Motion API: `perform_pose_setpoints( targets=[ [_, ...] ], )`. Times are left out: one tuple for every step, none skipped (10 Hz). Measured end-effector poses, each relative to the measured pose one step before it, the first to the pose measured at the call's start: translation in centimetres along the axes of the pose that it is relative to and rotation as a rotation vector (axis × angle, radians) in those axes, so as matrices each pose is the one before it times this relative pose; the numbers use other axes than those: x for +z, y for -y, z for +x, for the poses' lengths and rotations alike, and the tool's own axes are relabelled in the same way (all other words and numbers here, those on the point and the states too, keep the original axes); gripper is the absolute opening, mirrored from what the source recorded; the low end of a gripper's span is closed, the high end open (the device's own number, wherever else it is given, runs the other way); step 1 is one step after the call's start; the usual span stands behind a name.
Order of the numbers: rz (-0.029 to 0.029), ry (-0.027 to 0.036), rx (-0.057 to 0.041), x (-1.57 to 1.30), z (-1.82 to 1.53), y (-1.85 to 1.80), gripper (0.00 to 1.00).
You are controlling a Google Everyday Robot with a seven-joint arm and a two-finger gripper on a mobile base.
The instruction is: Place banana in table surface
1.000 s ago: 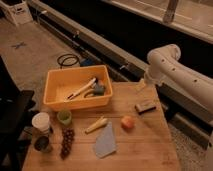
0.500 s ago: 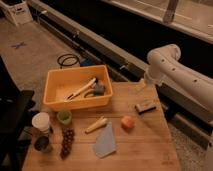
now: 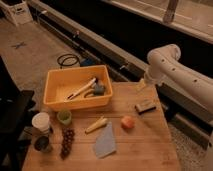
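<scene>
Your end effector (image 3: 141,84), a dim pale shape over the plank worktop's (image 3: 145,147) edge, well apart from the tapered banana (image 3: 96,125), could be apart or together: you cannot tell.

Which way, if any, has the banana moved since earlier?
No: the banana still lies just in front of the yellow bin. The pincer hangs over the table's far edge.

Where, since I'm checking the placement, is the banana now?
The banana lies on the table surface in front of the yellow bin, between the green cup and the round fruit; the claw hangs at the far right edge.
</scene>
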Motion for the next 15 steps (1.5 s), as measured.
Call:
perform_pose_setpoints(
  targets=[
    [-0.00002,0.00000,0.00000,0.001,-0.001,-0.001,0.80],
    [0.00004,0.00005,0.00000,-0.002,-0.001,0.001,0.80],
    [-0.00003,-0.00003,0.00004,0.001,0.001,0.001,0.80],
    [-0.00005,0.00002,-0.00006,0.000,-0.003,-0.005,0.80],
    [0.00005,-0.00001,0.00006,-0.001,0.003,0.005,0.80],
    [0.00000,0.00004,-0.00003,-0.002,-0.002,-0.002,0.80],
    [0.00004,-0.00001,0.00001,0.000,0.000,0.002,0.80],
    [-0.00004,0.00000,0.00001,0.002,0.000,-0.001,0.80],
    [0.00006,0.00004,-0.00002,-0.005,-0.002,0.001,0.80],
    [0.00008,-0.00005,0.00001,-0.001,0.001,0.002,0.80],
    [-0.00014,0.00058,-0.00243,0.001,-0.005,-0.016,0.80],
    [-0.00517,0.00504,-0.02857,-0.031,-0.010,-0.321,0.80],
    [-0.00996,0.00646,-0.04764,-0.041,-0.069,-1.191,0.80],
    [-0.00689,0.00503,-0.03384,-0.038,-0.221,-1.126,0.80],
    [-0.00747,0.00817,-0.04670,-0.061,-0.419,-1.667,0.80]
  ],
)
